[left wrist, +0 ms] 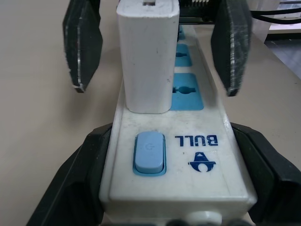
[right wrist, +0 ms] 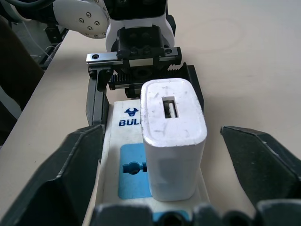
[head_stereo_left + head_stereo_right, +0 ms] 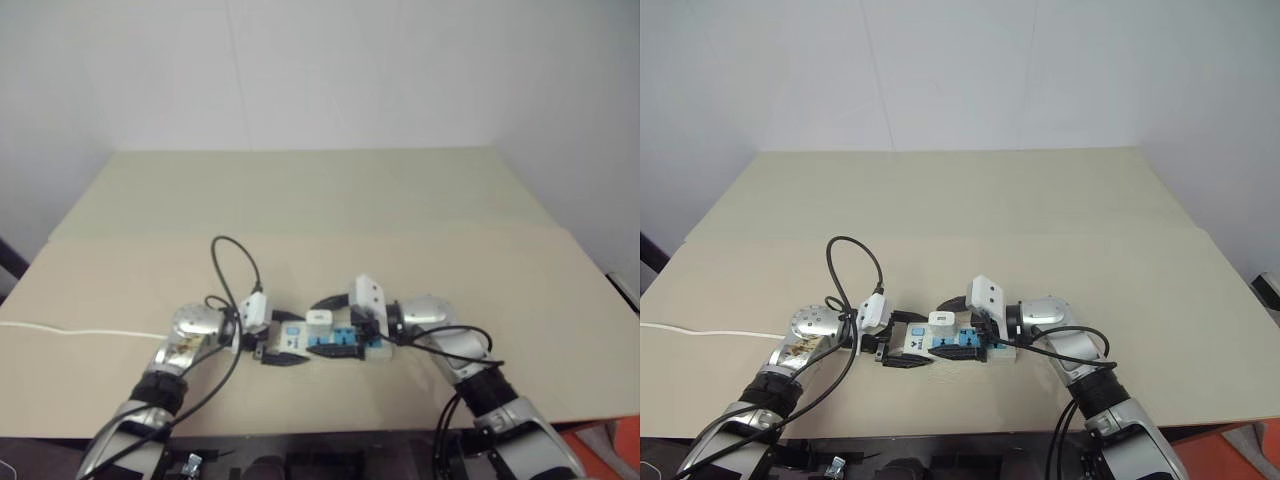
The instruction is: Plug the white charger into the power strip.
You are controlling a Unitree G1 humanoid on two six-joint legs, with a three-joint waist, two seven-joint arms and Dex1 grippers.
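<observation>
The power strip point(image 1: 188, 155) lies near the table's front edge, with its switch end clamped between my left gripper's point(image 1: 169, 155) black fingers point(image 1: 70, 183). The white charger point(image 2: 171, 141) stands upright in the socket nearest the switch, seated on the strip's top. My right gripper point(image 2: 162, 134) is open, one finger point(image 2: 61, 179) on each side of the charger with a clear gap to it. In the head views the two grippers face each other along the strip point(image 3: 340, 345), left gripper point(image 3: 288, 340) and right gripper point(image 3: 335, 325), with the charger point(image 3: 318, 318) between them.
The strip's thin white cord point(image 3: 80, 332) runs off to the left across the beige table point(image 3: 330, 200). A black cable loop point(image 3: 235, 260) stands above my left wrist. The table's front edge point(image 3: 330, 425) is just below the arms, and a white wall is behind.
</observation>
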